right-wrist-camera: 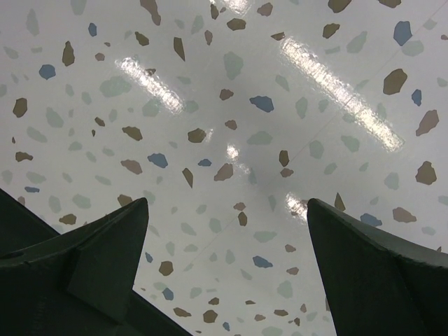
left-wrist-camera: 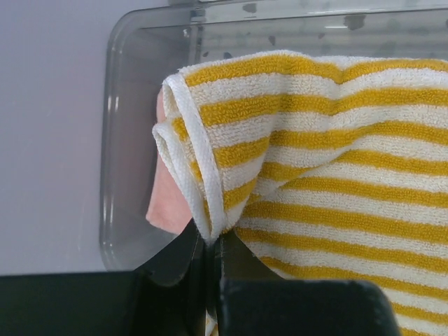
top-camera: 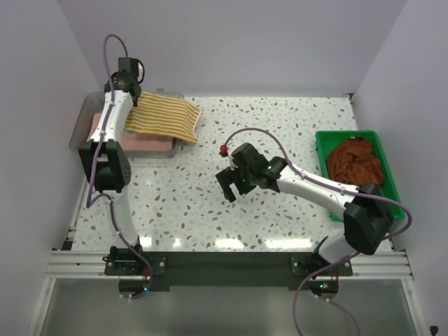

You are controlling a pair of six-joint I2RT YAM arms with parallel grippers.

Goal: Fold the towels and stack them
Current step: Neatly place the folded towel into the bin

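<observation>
Over at the far left corner, the yellow-and-white striped towel (top-camera: 164, 117) is held up over the clear grey bin (top-camera: 80, 130). It covers most of a salmon-pink towel (top-camera: 148, 144) lying flat inside, and its right edge reaches past the bin's rim over the tabletop (top-camera: 280, 126). The left claw (left-wrist-camera: 210, 245) pinches the white hem at a bunched corner, its arm stretched far forward. The right claw (top-camera: 233, 183) hangs spread wide over the bare middle of the tabletop, gripping nothing. A rust-brown towel heap (top-camera: 355, 161) sits crumpled in the green tray (top-camera: 323, 150) by the right edge, well apart.
</observation>
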